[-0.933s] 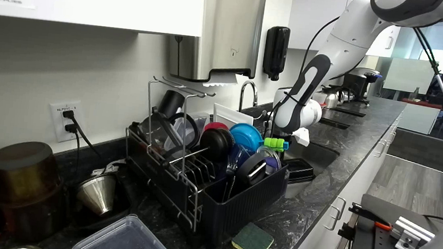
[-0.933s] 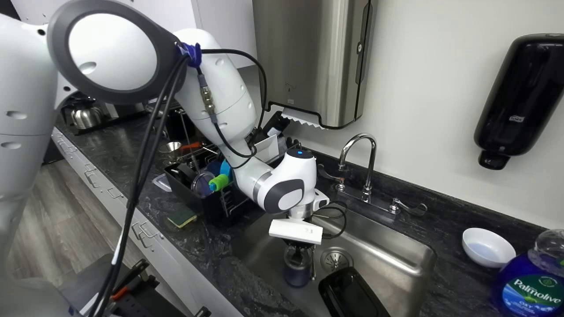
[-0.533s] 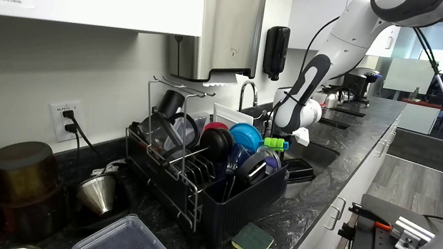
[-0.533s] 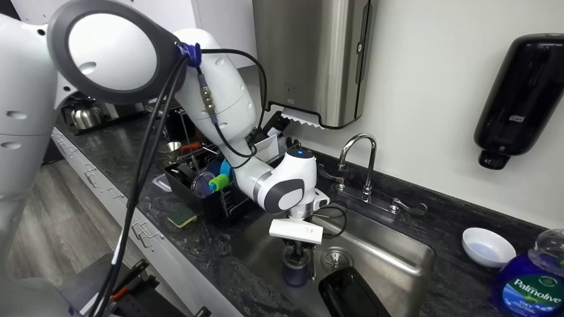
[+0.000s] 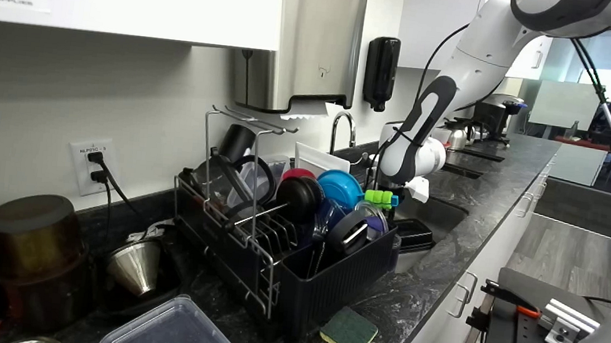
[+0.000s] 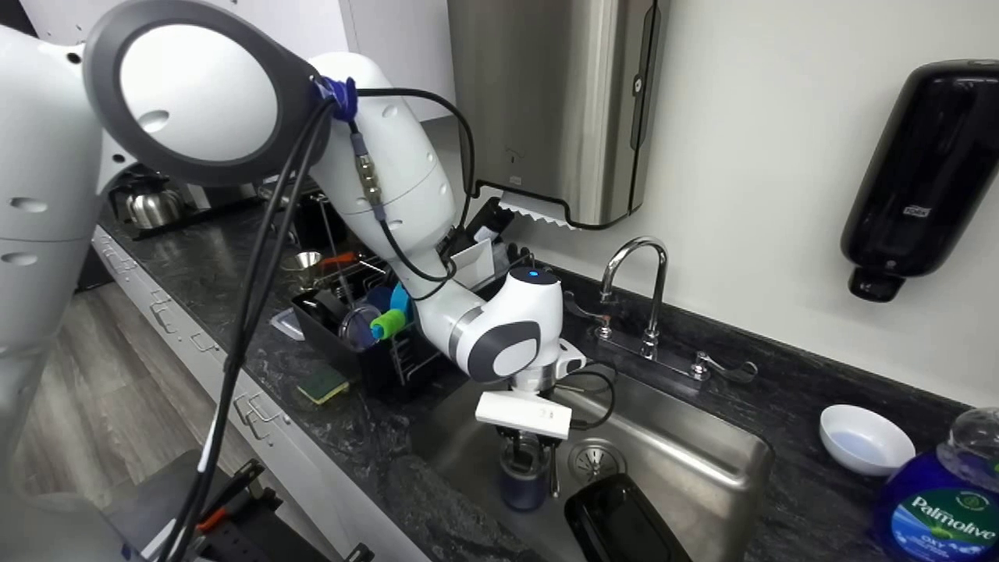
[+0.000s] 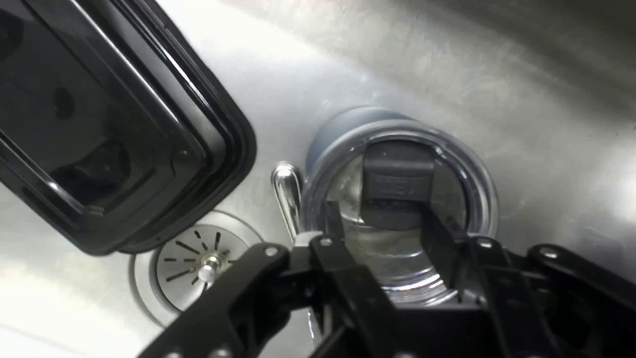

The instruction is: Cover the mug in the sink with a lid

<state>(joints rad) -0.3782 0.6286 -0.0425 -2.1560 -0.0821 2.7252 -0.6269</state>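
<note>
Dark surface [image 6: 425, 484] against a pale wall [image 6: 749, 156], sink [image 6: 687, 453] set into it. Near centre in the wrist view, mug [image 7: 328, 136] in the sink, lid [image 7: 387, 243] on top. Pincer [image 7: 381, 217] over the lid, parted, lid's tab [image 7: 397, 174] between its sides. Toward ten o'clock, tub [image 7: 109, 139]; toward eight, drain [image 7: 198, 271]. From the sink in an exterior view: rack [image 6: 334, 353] at ten, tap [image 6: 657, 300] at twelve, bowl [image 6: 866, 441] at three.

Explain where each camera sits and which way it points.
Exterior view: near the dishrack, facing along the counter toward the sink; arm at frame right.
Exterior view: near the sink, facing down past the tap toward the dishrack; arm at frame left.
Wrist view: on the arm, facing down at lid and mug; gripper at bottom.
Both exterior views share tap, dishrack, sponge.
</note>
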